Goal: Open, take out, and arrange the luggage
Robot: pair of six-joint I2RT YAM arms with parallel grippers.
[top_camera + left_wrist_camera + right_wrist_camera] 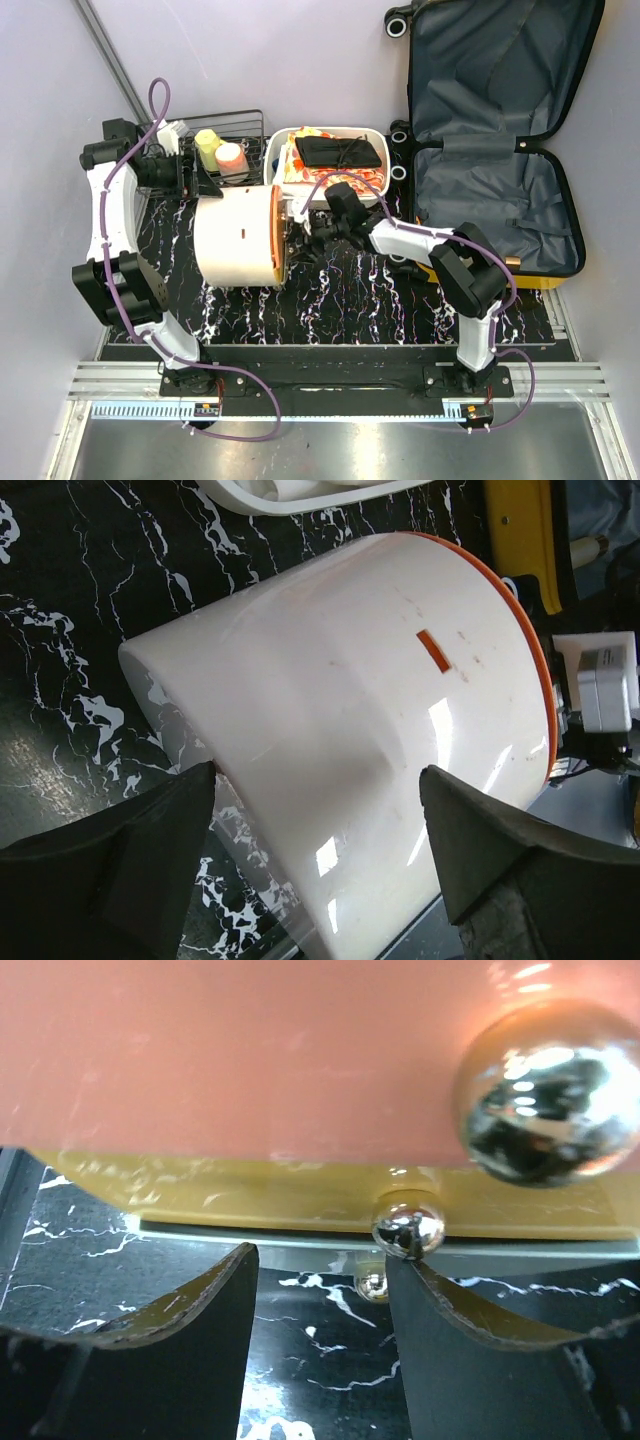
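Readable text, labels, brands, numbers: none, on luggage [495, 110], white tray [274, 150] or round cabinet [340, 740]; the latter bears one blank orange mark [434, 650].

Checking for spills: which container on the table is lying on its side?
None; the big cream round cabinet with the orange drawer front is upright. The white tray sits flat; the yellow jar and the peach jar stand upright.

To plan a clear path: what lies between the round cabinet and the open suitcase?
In the top view, the right arm crosses that stretch, its hand at the cabinet's knobbed drawer fronts.
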